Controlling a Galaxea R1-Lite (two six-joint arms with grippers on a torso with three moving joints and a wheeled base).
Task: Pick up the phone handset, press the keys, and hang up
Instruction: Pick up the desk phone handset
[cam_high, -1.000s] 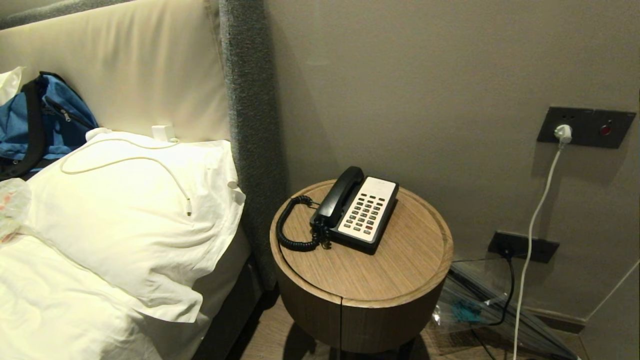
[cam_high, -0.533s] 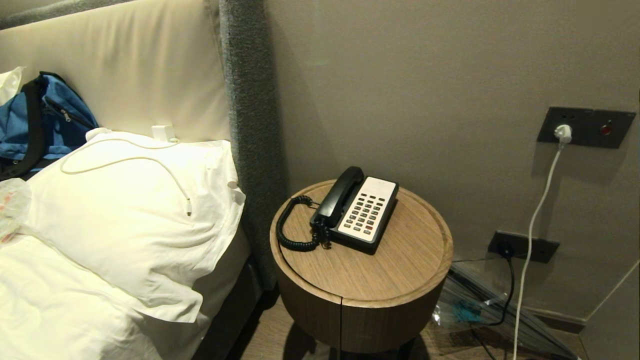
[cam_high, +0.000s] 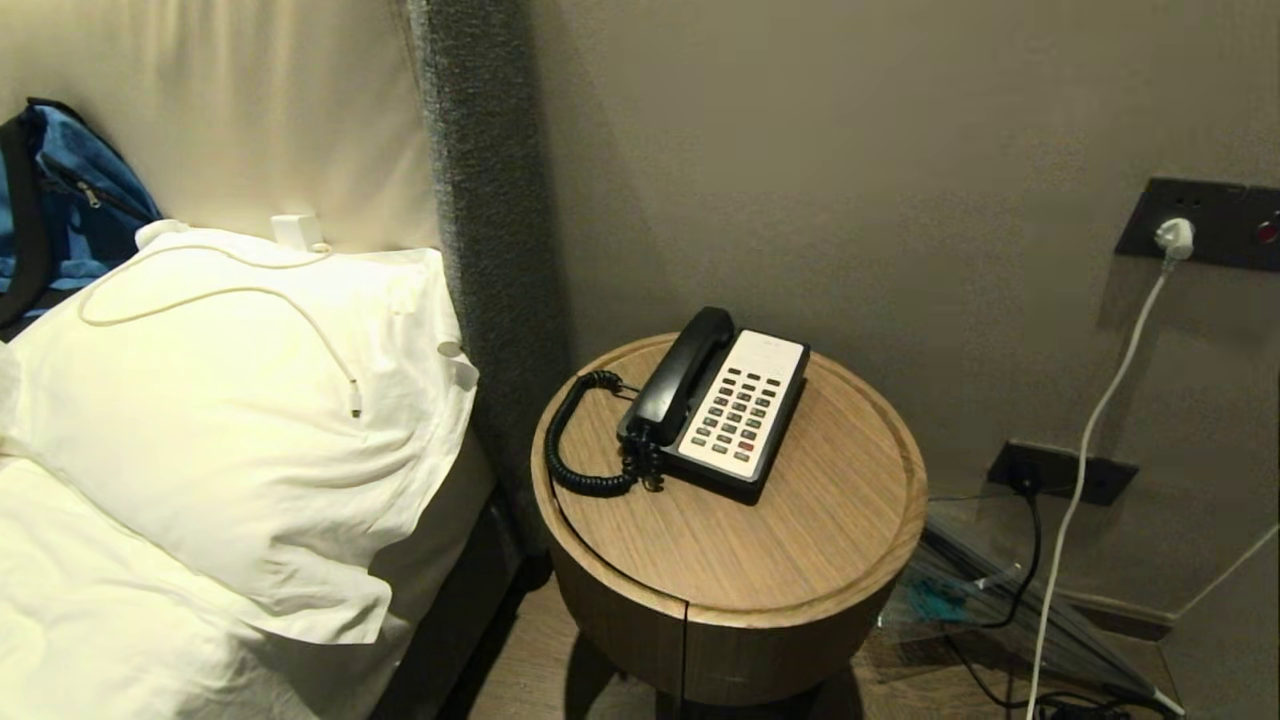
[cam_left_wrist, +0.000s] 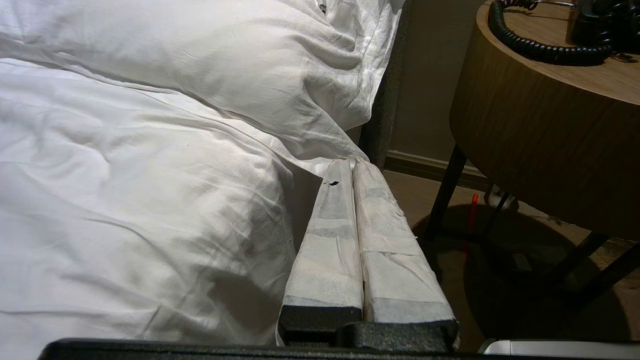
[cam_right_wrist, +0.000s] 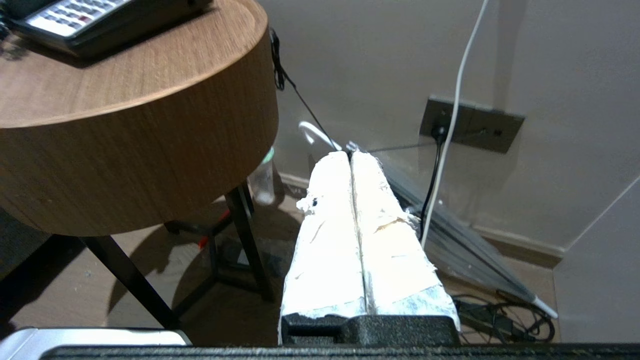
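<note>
The left gripper (cam_left_wrist: 352, 162) is hanging pressed shut and empty beside the bed. The phone handset (cam_high: 680, 375) is lying cradled at nine o'clock of the keys (cam_high: 742, 408). The right gripper (cam_right_wrist: 350, 154) is hanging likewise closed and empty beside the table (cam_high: 800, 560). A reach may snag the coiled cord (cam_high: 575, 450), dragging the phone.

Showed a dim, warm-lit room in the head view, brightest on the pillow (cam_high: 230, 420) and headboard (cam_high: 250, 110). Threw soft shadows from the phone handset (cam_high: 680, 375) and coiled cord (cam_high: 575, 460) onto the round table (cam_high: 800, 520), and a darker one beneath it on the floor (cam_high: 530, 660). Caught a faint gleam along the handset. Washed the right gripper (cam_right_wrist: 351, 155) pale against the lighter wall (cam_right_wrist: 380, 60). Left the left gripper (cam_left_wrist: 352, 162) greyer beside bright bedding (cam_left_wrist: 125, 175).
</note>
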